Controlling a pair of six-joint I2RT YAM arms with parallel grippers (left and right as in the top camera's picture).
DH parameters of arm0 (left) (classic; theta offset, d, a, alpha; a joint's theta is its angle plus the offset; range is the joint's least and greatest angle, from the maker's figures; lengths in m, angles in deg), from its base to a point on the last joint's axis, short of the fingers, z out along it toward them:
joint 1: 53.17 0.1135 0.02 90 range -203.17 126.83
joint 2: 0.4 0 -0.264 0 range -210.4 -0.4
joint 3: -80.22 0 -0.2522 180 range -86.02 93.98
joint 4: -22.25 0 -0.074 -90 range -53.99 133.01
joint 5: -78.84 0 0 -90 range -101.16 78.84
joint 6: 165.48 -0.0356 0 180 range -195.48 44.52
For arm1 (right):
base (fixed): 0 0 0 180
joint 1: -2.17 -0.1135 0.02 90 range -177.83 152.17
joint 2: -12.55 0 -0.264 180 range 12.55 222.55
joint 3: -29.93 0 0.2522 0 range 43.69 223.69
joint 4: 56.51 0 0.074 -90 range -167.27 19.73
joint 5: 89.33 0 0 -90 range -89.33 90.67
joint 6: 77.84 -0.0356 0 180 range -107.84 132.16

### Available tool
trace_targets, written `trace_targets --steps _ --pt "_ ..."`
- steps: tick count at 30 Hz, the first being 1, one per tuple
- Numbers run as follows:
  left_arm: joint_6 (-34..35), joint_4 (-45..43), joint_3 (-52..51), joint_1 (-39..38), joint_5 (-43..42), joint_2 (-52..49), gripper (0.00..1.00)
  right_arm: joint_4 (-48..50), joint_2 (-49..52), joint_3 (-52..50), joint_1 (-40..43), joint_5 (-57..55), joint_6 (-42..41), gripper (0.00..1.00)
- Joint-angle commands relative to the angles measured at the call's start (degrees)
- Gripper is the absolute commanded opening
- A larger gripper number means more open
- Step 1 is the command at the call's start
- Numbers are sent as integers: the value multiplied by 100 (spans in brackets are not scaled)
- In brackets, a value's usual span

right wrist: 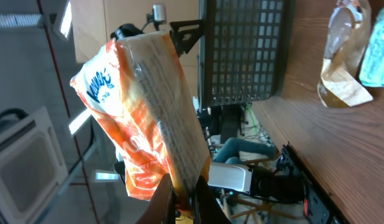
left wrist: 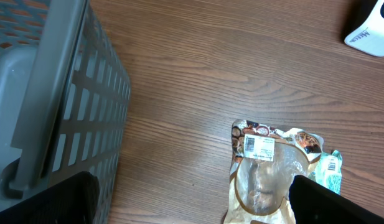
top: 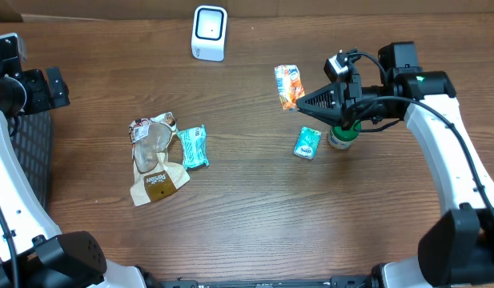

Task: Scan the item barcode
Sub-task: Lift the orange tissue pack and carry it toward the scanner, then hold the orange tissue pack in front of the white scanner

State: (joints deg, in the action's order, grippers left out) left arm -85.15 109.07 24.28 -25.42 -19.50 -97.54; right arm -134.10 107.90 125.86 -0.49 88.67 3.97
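My right gripper [top: 304, 102] is shut on the lower edge of an orange and white snack packet [top: 289, 86] and holds it off the table, right of the white barcode scanner [top: 209, 33]. The right wrist view has the packet [right wrist: 142, 106] rising from the closed gripper [right wrist: 182, 200], its printed seam side facing the camera. At the far left, my left gripper [top: 53, 88] hangs open and empty by the basket. Its dark fingertips [left wrist: 341, 202] frame bare wood and a clear-windowed packet [left wrist: 266, 168]. A corner of the scanner [left wrist: 372, 31] shows at the top right.
A dark mesh basket [top: 26, 152] stands at the left edge. A brown clear-windowed packet [top: 154, 160] and a teal packet [top: 193, 147] lie at centre left. Under the right arm are another teal packet [top: 307, 142] and a small green-topped jar [top: 343, 138].
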Motion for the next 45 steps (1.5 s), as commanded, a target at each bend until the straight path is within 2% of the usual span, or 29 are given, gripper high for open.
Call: trace_targets --steps 1,5,10,19,22,28,30,33,36,39,45 --pt "-149 0 46 -13 -7 -9 99 101 -304 96 15 195 105 4" --pt "-151 0 46 -13 -7 -9 100 162 -308 96 15 -24 278 4" --pt "-151 0 46 -13 -7 -9 100 175 -308 94 -144 -2500 -44 4" --pt "-151 0 46 -13 -7 -9 100 684 -201 260 -1207 -5222 -813 4" --pt "-149 0 48 -13 -7 -9 100 575 205 1071 -1521 -5716 -1019 4" --pt "-149 0 48 -13 -7 -9 100 66 1467 3563 -1805 -6647 -1110 4" --pt "-151 0 46 -13 -7 -9 100 136 1967 4402 -2013 -7471 -1023 4" --pt "-151 0 46 -13 -7 -9 100 817 2371 4669 -2350 -9018 -597 4" --pt "-149 0 46 -13 -7 -9 100 1812 2730 4642 -2664 -10518 284 4" --pt "-149 0 46 -13 -7 -9 100 2767 3069 4642 -2830 -11156 914 4" --pt "-149 0 48 -13 -7 -9 100 4610 3906 4642 -2889 -11195 2371 4"
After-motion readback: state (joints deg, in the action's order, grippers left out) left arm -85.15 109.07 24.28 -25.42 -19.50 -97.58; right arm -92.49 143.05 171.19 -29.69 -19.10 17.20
